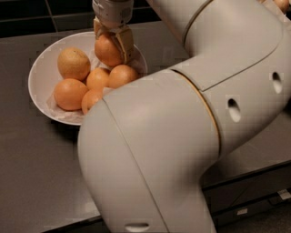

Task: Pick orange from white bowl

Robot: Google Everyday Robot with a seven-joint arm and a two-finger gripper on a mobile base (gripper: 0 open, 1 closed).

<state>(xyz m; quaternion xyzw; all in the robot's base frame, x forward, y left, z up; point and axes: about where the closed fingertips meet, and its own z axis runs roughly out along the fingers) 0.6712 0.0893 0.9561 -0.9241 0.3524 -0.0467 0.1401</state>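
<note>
The white bowl [36, 75] sits at the upper left on a dark table, lined with crumpled white paper. It holds several oranges. My gripper [110, 43] comes down from the top edge over the bowl's far side and is shut on the deep reddish-orange orange [106, 51], one finger [125, 43] on its right side and the other on its left. The orange sits at or just above the pile. A paler yellowish dimpled orange [73, 63] lies to its left. Smaller light-orange ones [98, 78] lie in front.
My large pale arm [182, 136] fills the middle and right of the view and hides the bowl's near right rim. The dark table [32, 173] runs to a front edge at the lower right. Another bowl's edge [283, 5] shows at the top right corner.
</note>
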